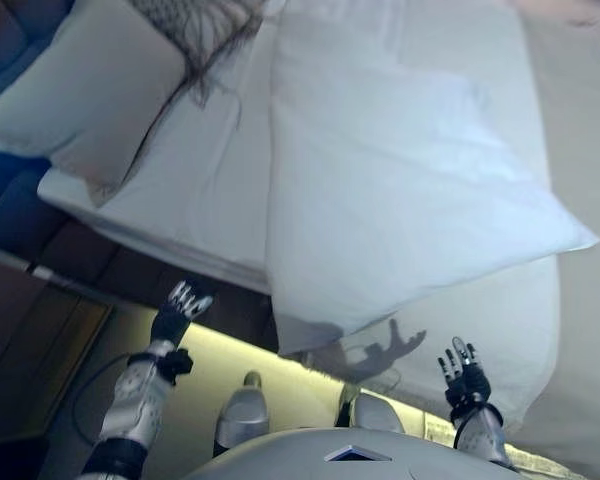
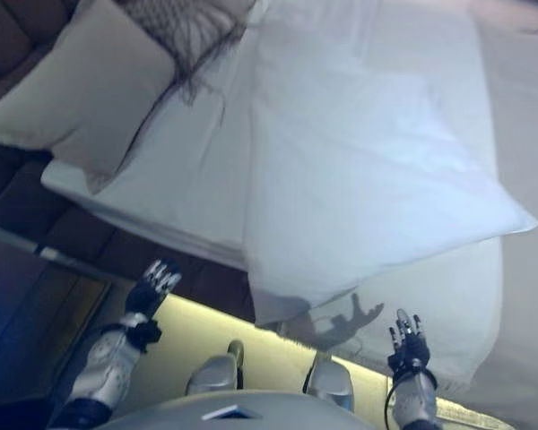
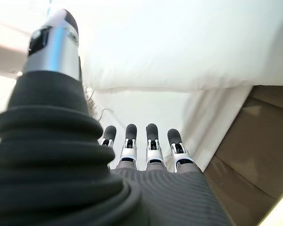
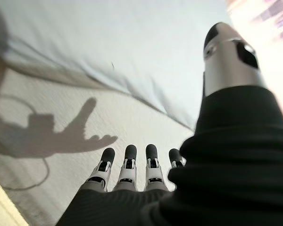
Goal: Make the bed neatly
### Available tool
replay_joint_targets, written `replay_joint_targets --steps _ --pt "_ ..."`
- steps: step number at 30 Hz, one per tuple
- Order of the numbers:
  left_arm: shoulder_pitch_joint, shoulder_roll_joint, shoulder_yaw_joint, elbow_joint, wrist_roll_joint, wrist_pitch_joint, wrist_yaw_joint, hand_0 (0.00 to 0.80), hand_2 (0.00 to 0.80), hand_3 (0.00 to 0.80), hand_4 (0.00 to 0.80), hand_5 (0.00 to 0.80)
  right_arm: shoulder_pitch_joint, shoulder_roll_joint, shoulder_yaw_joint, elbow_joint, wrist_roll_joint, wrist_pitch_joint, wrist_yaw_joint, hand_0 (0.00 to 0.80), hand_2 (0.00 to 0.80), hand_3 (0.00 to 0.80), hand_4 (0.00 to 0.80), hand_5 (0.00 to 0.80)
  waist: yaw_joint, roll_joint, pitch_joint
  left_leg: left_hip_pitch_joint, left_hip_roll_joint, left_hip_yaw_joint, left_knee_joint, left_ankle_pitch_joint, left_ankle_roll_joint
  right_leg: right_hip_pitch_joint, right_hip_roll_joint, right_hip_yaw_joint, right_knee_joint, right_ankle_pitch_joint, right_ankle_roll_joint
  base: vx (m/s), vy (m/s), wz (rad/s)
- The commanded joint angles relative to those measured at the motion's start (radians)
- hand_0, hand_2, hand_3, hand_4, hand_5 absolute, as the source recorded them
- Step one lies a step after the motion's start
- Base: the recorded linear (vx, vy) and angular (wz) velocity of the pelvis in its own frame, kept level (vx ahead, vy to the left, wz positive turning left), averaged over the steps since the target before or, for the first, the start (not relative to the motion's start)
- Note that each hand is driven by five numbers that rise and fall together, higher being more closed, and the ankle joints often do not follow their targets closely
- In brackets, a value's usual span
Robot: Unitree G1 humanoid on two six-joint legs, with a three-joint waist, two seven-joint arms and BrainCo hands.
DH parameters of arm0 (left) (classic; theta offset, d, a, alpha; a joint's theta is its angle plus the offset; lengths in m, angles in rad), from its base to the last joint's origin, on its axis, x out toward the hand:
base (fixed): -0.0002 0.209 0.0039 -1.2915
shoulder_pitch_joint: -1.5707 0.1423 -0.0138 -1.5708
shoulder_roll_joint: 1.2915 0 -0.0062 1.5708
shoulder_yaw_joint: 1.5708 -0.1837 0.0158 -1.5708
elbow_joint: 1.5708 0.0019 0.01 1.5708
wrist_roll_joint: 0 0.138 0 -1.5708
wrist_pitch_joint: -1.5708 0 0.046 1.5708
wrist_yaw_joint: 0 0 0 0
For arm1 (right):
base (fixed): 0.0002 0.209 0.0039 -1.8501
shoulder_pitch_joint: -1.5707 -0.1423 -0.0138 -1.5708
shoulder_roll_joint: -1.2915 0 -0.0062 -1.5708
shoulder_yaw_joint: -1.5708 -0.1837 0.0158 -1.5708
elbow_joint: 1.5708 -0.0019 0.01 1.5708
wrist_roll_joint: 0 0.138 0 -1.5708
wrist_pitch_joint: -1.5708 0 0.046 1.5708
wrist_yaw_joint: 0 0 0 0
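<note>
Left hand (image 1: 183, 305) raised, fingers straight, right hand (image 1: 464, 378) likewise

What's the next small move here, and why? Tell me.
Probably reach both hands forward to the large white duvet. It lies skewed, overhanging the mattress edge, while the left hand and right hand are open, short of it, holding nothing.

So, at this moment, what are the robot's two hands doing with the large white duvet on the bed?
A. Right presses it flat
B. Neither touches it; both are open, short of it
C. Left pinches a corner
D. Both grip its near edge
B: the left hand and the right hand show straight fingers, apart from the large white duvet.
</note>
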Motion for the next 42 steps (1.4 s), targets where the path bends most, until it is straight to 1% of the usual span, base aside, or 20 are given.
replay_joint_targets --steps 1,2,3,4,5,7,9,13,16,21,26,30,34,35,36,38,42 --pt "-0.108 0.011 -0.013 -0.023 -0.063 -0.081 -0.017 0.0 0.0 0.0 0.0 0.0 -0.175 -0.119 -0.126 0.082 0.168 0.043 0.069 0.0 0.0 0.0 0.0 0.0 0.034 0.051 0.122 -0.043 0.031 -0.044 -0.002 0.022 0.009 -0.122 -0.124 0.043 0.032 0.131 0.098 -0.218 0.124 0.22" --pt "-0.114 0.02 -0.025 -0.048 -0.071 -0.07 -0.004 0.0 0.0 0.0 0.0 0.0 -0.208 -0.145 -0.141 0.123 0.193 0.059 0.077 0.0 0.0 0.0 0.0 0.0 0.047 0.057 0.139 -0.071 0.02 -0.04 0.023 0.018 0.007 -0.143 -0.147 0.032 0.045 0.142 0.103 -0.097 0.045 0.13" --pt "-0.115 0.029 -0.029 -0.067 -0.073 -0.058 0.006 0.0 0.0 0.0 0.0 0.0 -0.224 -0.159 -0.146 0.138 0.201 0.066 0.075 0.0 0.0 0.0 0.0 0.0 0.054 0.057 0.147 -0.089 0.015 -0.038 0.041 0.015 0.006 -0.157 -0.16 0.03 0.052 0.149 0.108 -0.053 0.0 0.03" --pt "-0.116 0.034 -0.031 -0.078 -0.075 -0.051 0.011 0.0 0.0 0.0 0.0 0.0 -0.232 -0.166 -0.15 0.144 0.204 0.071 0.073 0.0 0.0 0.0 0.0 0.0 0.057 0.057 0.152 -0.098 0.013 -0.037 0.05 0.012 0.006 -0.165 -0.167 0.03 0.057 0.154 0.111 -0.026 -0.044 0.06" --pt "-0.118 0.047 -0.034 -0.092 -0.078 -0.042 0.016 0.0 0.0 0.0 0.0 0.0 -0.246 -0.178 -0.159 0.153 0.212 0.085 0.069 0.0 0.0 0.0 0.0 0.0 0.063 0.057 0.16 -0.114 0.011 -0.034 0.064 0.01 0.003 -0.178 -0.179 0.028 0.061 0.162 0.116 -0.005 -0.061 0.07" --pt "-0.126 0.064 -0.033 -0.108 -0.087 -0.028 0.01 0.0 0.0 0.0 0.0 0.0 -0.264 -0.207 -0.174 0.172 0.236 0.118 0.071 0.0 0.0 0.0 0.0 0.0 0.072 0.057 0.175 -0.138 0.014 -0.027 0.084 0.003 -0.001 -0.187 -0.188 0.019 0.064 0.16 0.124 0.002 -0.088 0.15" --pt "-0.132 0.071 -0.035 -0.119 -0.095 -0.02 0.006 0.0 0.0 0.0 0.0 0.0 -0.277 -0.229 -0.183 0.195 0.247 0.139 0.068 0.0 0.0 0.0 0.0 0.0 0.077 0.061 0.18 -0.153 0.013 -0.024 0.086 0.005 -0.004 -0.19 -0.192 0.009 0.057 0.161 0.125 0.008 -0.055 0.18" --pt "-0.141 0.078 -0.07 -0.148 -0.113 -0.031 0.01 0.0 0.0 0.0 0.0 0.0 -0.308 -0.314 -0.219 0.276 0.293 0.186 0.068 0.0 0.0 0.0 0.0 0.0 0.092 0.091 0.196 -0.171 0.007 -0.018 0.052 0.026 -0.007 -0.218 -0.202 -0.009 0.049 0.159 0.133 -0.011 0.004 0.13" --pt "-0.14 0.078 -0.091 -0.172 -0.128 -0.042 0.004 0.0 0.0 0.0 0.0 0.0 -0.32 -0.362 -0.239 0.31 0.312 0.205 0.086 0.0 0.0 0.0 0.0 0.0 0.098 0.114 0.207 -0.182 -0.003 -0.019 0.027 0.043 -0.003 -0.244 -0.209 -0.004 0.06 0.152 0.136 -0.002 0.04 0.18" --pt "-0.122 0.083 -0.108 -0.243 -0.165 -0.027 0.008 0.0 0.0 0.0 0.0 0.0 -0.353 -0.445 -0.255 0.343 0.314 0.224 0.105 0.0 0.0 0.0 0.0 0.0 0.111 0.154 0.213 -0.179 -0.023 -0.021 -0.028 0.073 0.006 -0.263 -0.214 0.007 0.073 0.139 0.133 0.028 0.067 0.08" --pt "-0.113 0.077 -0.126 -0.259 -0.207 -0.02 0.003 0.0 0.0 0.0 0.0 0.0 -0.414 -0.52 -0.25 0.354 0.242 0.251 0.093 0.0 0.0 0.0 0.0 0.0 0.119 0.187 0.205 -0.16 -0.041 -0.014 -0.077 0.094 0.014 -0.254 -0.215 0.005 0.07 0.122 0.128 0.069 0.097 0.08" --pt "-0.101 0.069 -0.133 -0.265 -0.225 -0.016 -0.001 0.0 0.0 0.0 0.0 0.0 -0.432 -0.538 -0.243 0.356 0.199 0.264 0.097 0.0 0.0 0.0 0.0 0.0 0.131 0.197 0.193 -0.136 -0.049 -0.019 -0.098 0.101 0.018 -0.228 -0.22 -0.005 0.069 0.112 0.123 0.111 0.091 0.13" --pt "-0.091 0.073 -0.128 -0.267 -0.239 -0.003 -0.01 0.0 0.0 0.0 0.0 0.0 -0.434 -0.549 -0.244 0.363 0.17 0.282 0.117 0.0 0.0 0.0 0.0 0.0 0.148 0.191 0.183 -0.127 -0.056 -0.036 -0.076 0.089 0.02 -0.207 -0.233 -0.016 0.084 0.105 0.121 0.126 0.05 0.19" --pt "-0.087 0.077 -0.126 -0.266 -0.24 -0.001 -0.013 0.0 0.0 0.0 0.0 0.0 -0.435 -0.549 -0.244 0.362 0.162 0.286 0.128 0.113 0.113 0.113 0.113 0.113 0.152 0.188 0.182 -0.127 -0.058 -0.041 -0.066 0.083 0.022 -0.202 -0.236 -0.019 0.089 0.104 0.121 0.106 0.021 0.19" --pt "-0.084 0.081 -0.123 -0.266 -0.241 0.001 -0.015 0.0 0.0 0.0 0.0 0.0 -0.44 -0.547 -0.242 0.358 0.153 0.293 0.137 0.43 0.43 0.43 0.43 0.43 0.156 0.186 0.183 -0.129 -0.058 -0.045 -0.054 0.078 0.023 -0.2 -0.239 -0.021 0.094 0.104 0.121 0.096 0.009 0.14" --pt "-0.08 0.088 -0.118 -0.262 -0.24 0.003 -0.018 0.0 0.0 0.0 0.0 0.0 -0.446 -0.542 -0.236 0.354 0.135 0.306 0.154 0.8 0.8 0.8 0.8 0.8 0.163 0.18 0.186 -0.132 -0.06 -0.051 -0.037 0.071 0.025 -0.196 -0.243 -0.024 0.101 0.104 0.122 0.082 -0.011 0.08" --pt "-0.087 0.097 -0.124 -0.251 -0.233 -0.008 -0.019 0.0 0.0 0.0 0.0 0.0 -0.481 -0.534 -0.21 0.351 0.135 0.324 0.192 0.8 0.8 0.8 0.8 0.8 0.175 0.175 0.2 -0.137 -0.062 -0.055 -0.029 0.07 0.031 -0.182 -0.246 -0.04 0.093 0.111 0.126 0.042 -0.016 0.11"
